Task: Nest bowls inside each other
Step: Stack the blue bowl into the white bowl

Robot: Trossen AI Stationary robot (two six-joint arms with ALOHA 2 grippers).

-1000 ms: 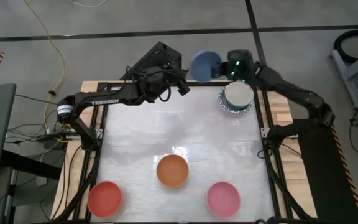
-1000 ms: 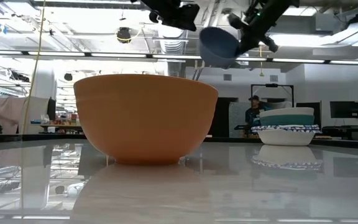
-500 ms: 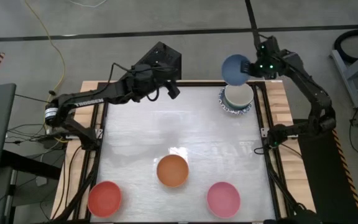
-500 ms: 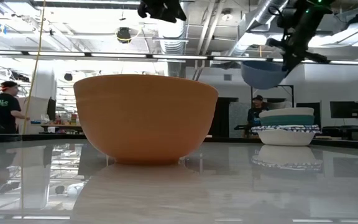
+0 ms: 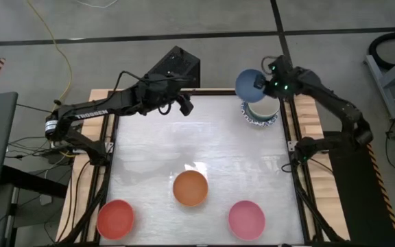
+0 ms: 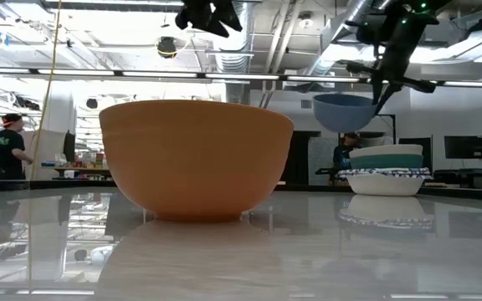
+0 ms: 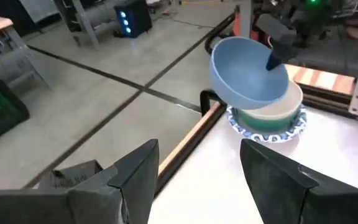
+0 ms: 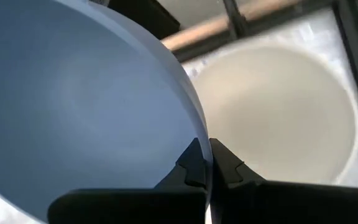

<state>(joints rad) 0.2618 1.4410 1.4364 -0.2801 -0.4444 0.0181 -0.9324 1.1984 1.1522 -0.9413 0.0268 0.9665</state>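
My right gripper [image 5: 269, 86] is shut on a blue bowl [image 5: 249, 84] and holds it in the air at the table's far right, just left of a stack and above it. The stack [image 5: 260, 110] is a cream bowl [image 8: 278, 118] inside a teal one, inside a white bowl with a blue-patterned rim [image 6: 387, 174]. An orange bowl [image 5: 190, 188], a red bowl [image 5: 116, 219] and a pink bowl [image 5: 246, 219] rest apart on the near half of the table. My left gripper [image 5: 184, 106] hangs open near the far edge, holding nothing. My right gripper pinches the blue bowl's rim [image 8: 199, 134] on the side toward the stack, one finger inside the bowl and one outside. The fingers [image 6: 383, 88] slant down onto it from above. The bowl [image 6: 346, 111] hangs about level, mouth up, clear of the stack and the table.
A black box [image 5: 177, 65] stands beyond the table's far edge, beside my left arm. The table's black frame [image 5: 290, 147] runs along its right side, next to the stack. People move in the room beyond the table in the low view.
My right gripper has carried the blue bowl toward the table's right edge and down, close to the stack. The bowl was tipped on its side and now hangs level, mouth up. My left gripper has drawn back toward the table's left edge.
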